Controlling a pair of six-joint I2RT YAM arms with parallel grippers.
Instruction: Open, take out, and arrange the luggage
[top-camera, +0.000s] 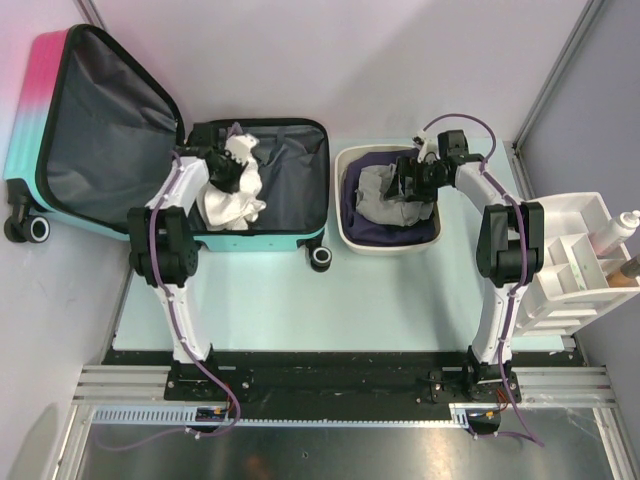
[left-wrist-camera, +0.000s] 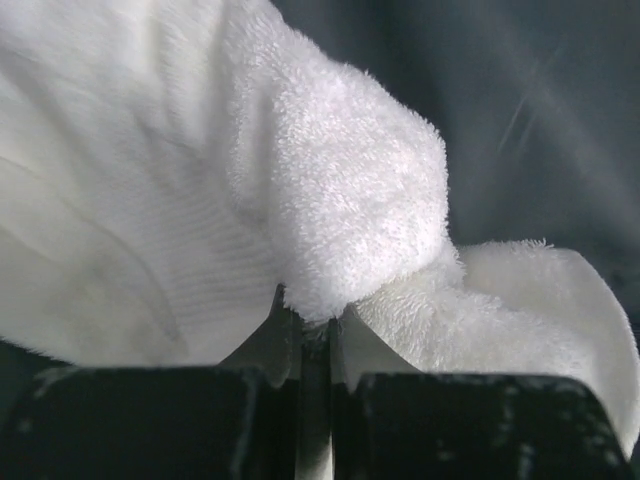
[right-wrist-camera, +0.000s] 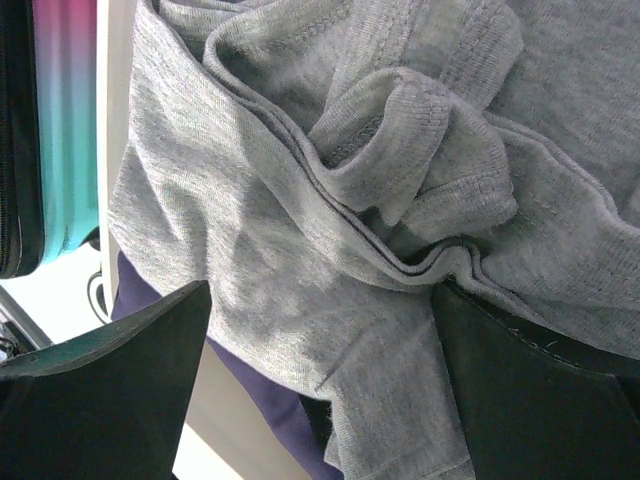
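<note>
**Now the left pincer bites the towel inside the open luggage**

The luggage (top-camera: 100, 130) lies at the far left corner of the worktop (top-camera: 330, 300). Its lid is thrown back to the left, so the dark lining of both halves is reachable from above, and the opening step looks done. In the lower half sits a crumpled white towel (left-wrist-camera: 330, 200). The left pincer (left-wrist-camera: 308, 335) is closed together on a raised fold of it. The fold is a sensible place to grip: soft cloth offers no firm edge, and a ridge that stands up is what two thin fingers can pinch. The towel appears to rest in the shell, not yet lifted out.

The right pincer (right-wrist-camera: 322, 300) hangs low in the white tub (top-camera: 345, 225), which stands just beside the luggage near the far edge. Its fingers stand wide apart on either side of a grey garment (right-wrist-camera: 300, 200) that lies on a purple cloth (top-camera: 420, 232); nothing is clamped there. Probably the tub is where the clothes are collected, so this arm works over it.

The next move likely calls for a straight lift, high enough that the hanging towel clears the luggage wall.
</note>
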